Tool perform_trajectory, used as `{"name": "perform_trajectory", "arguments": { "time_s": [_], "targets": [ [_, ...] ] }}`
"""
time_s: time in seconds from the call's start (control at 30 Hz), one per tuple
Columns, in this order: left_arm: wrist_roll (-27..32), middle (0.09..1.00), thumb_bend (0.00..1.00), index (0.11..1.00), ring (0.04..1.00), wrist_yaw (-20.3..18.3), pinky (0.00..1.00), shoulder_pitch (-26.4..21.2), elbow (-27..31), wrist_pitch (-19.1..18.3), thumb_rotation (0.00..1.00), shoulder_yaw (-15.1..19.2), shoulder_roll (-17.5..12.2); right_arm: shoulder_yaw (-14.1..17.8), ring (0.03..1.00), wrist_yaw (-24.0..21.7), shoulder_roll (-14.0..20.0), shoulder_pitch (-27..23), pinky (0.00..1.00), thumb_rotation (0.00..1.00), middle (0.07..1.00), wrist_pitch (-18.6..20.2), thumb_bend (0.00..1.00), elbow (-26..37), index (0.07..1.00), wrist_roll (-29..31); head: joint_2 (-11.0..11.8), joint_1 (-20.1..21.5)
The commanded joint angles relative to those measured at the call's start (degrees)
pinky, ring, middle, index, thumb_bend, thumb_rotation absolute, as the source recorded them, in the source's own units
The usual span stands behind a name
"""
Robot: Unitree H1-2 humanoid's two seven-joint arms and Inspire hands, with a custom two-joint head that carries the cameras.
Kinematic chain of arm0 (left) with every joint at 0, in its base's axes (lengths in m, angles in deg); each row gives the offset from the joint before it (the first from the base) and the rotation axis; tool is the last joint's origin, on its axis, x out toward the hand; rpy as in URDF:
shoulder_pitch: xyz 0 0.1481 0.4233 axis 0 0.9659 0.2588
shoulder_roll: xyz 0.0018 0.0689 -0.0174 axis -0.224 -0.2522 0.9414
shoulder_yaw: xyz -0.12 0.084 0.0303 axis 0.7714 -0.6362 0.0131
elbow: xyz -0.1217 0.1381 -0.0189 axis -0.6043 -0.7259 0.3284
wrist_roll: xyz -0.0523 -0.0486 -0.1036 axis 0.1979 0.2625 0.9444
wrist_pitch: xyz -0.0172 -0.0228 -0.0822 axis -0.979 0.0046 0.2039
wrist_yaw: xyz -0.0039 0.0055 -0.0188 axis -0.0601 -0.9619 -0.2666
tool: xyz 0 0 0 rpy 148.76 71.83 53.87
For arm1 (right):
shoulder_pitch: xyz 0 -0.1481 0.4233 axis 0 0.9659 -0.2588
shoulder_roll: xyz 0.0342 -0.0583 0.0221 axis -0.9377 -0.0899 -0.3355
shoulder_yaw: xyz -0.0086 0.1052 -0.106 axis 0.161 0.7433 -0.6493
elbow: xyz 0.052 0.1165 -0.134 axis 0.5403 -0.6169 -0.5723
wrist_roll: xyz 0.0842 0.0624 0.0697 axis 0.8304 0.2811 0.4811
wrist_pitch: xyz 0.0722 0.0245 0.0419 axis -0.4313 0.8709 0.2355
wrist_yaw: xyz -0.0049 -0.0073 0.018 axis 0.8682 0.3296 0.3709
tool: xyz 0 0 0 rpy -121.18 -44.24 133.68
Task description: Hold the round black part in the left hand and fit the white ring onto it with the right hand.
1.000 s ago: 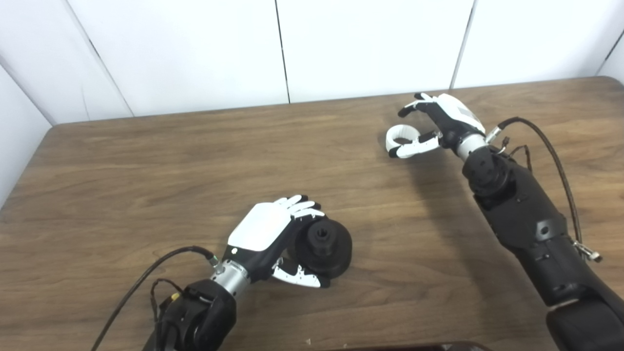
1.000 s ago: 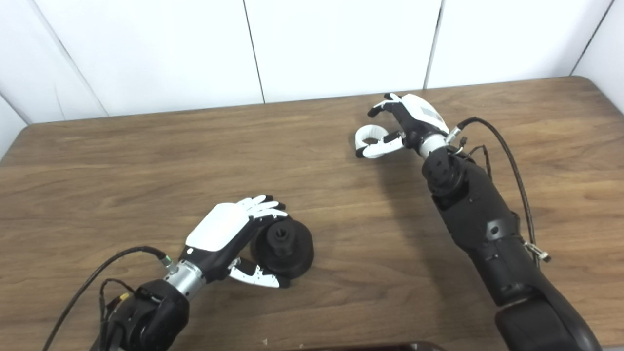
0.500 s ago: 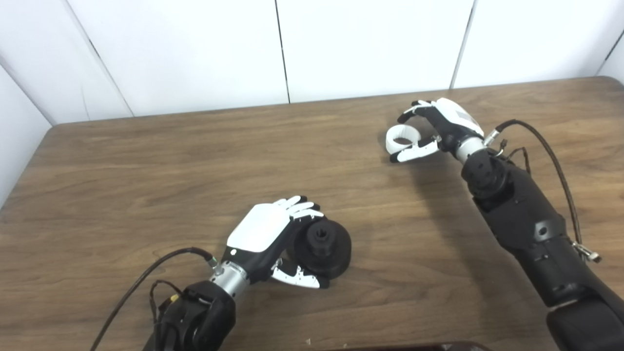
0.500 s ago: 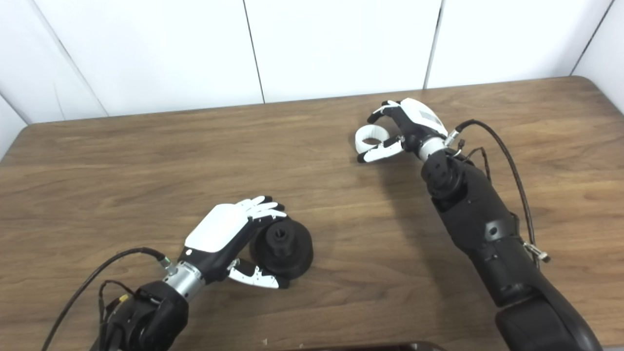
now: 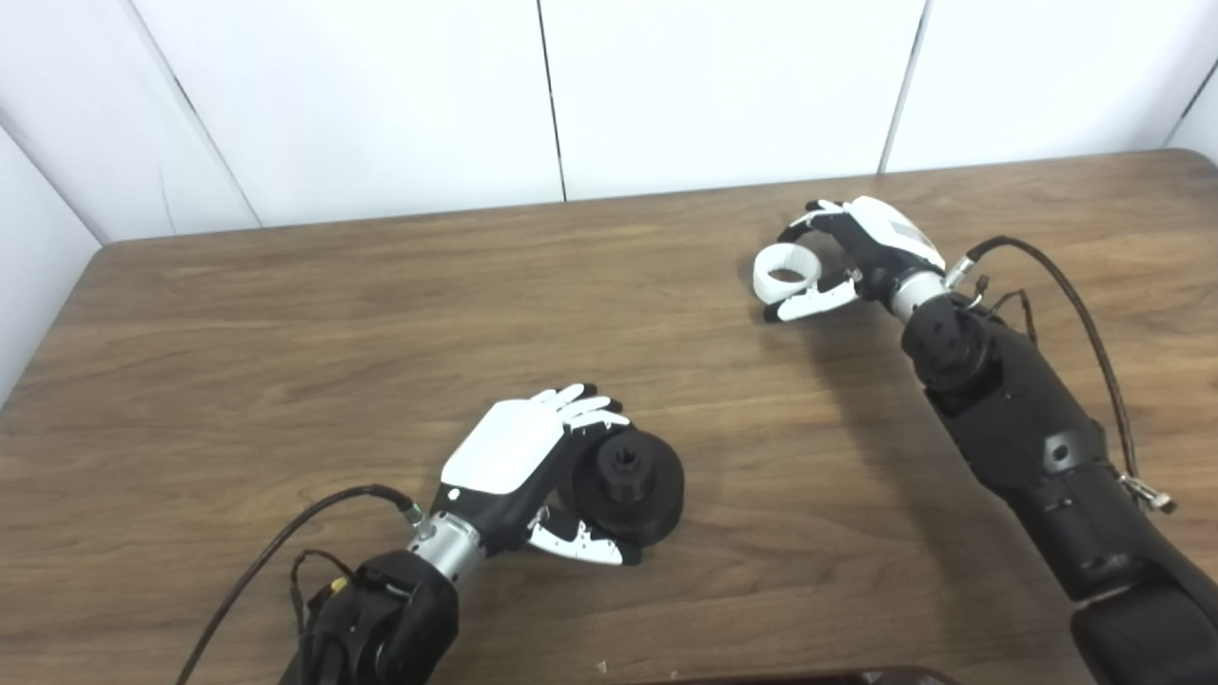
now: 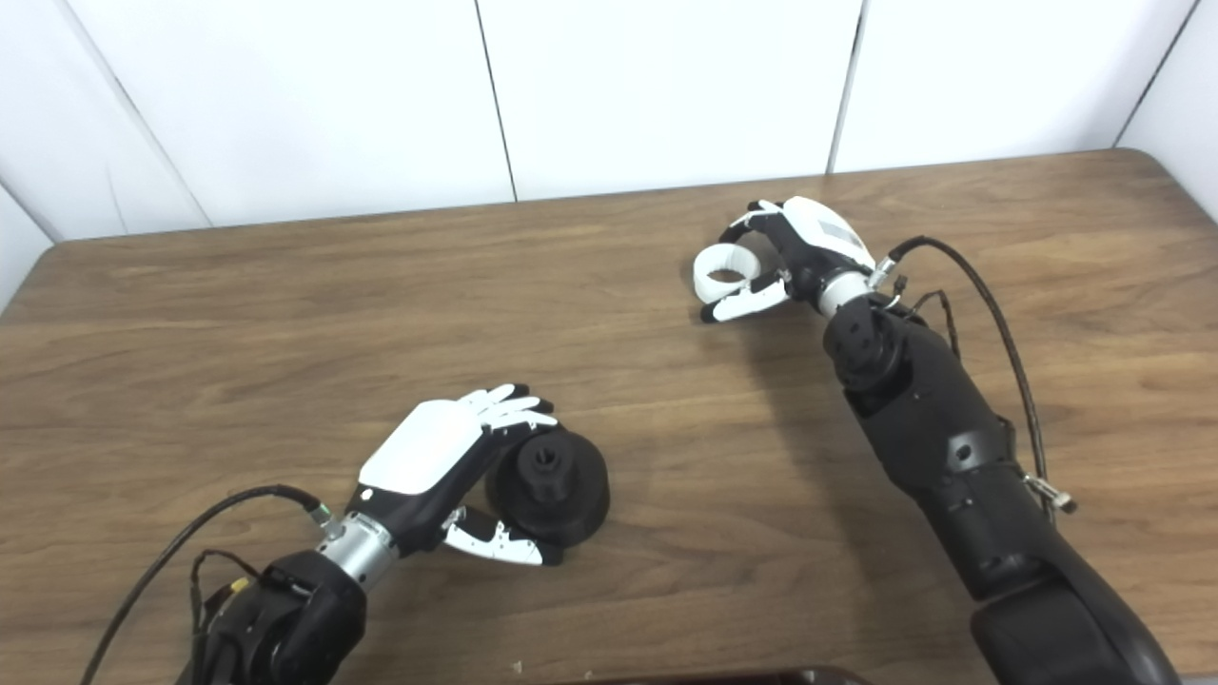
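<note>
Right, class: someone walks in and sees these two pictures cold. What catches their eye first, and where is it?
Probably the round black plastic part near the front of the brown wooden table, cupped from its left side by the white-backed left hand. Next, the small white ring far back on the right, with the right hand curled around it. A wide stretch of bare wood separates the two.

No readable text, labels, brands or numbers appear anywhere.
</note>
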State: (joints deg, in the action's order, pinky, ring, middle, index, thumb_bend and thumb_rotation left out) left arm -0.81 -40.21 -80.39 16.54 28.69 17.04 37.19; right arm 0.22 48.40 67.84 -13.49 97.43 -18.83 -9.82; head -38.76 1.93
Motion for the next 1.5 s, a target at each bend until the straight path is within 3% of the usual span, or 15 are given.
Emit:
{"name": "perform_trajectory", "arguments": {
  "time_s": [0.0,0.87,1.47],
  "targets": [
    [-1.0,0.885,0.86,0.73,0.948,0.2,0.93,-0.3,0.9,0.2,0.35,0.2,-0.6,0.2,0.986,1.8,0.8,-2.2,0.92,0.28,0.946,-2.3,0.83,0.4,0.733,-0.2,-0.1,0.1],
    [-1.4,0.889,0.86,0.734,0.952,-0.7,0.94,-0.5,1.5,-0.3,0.35,0.3,-0.6,0.2,0.958,4.1,0.3,-2.1,0.86,0.24,0.907,-3.3,0.78,-1.2,0.667,-0.2,-0.3,-0.1],
    [-1.5,0.889,0.85,0.732,0.952,-0.2,0.94,-0.1,1.0,0.1,0.34,0.0,-0.5,0.3,0.957,3.7,-0.3,-1.9,0.85,0.3,0.909,-2.5,0.78,-0.1,0.669,0.5,-0.4,-0.1]
  ]
}}
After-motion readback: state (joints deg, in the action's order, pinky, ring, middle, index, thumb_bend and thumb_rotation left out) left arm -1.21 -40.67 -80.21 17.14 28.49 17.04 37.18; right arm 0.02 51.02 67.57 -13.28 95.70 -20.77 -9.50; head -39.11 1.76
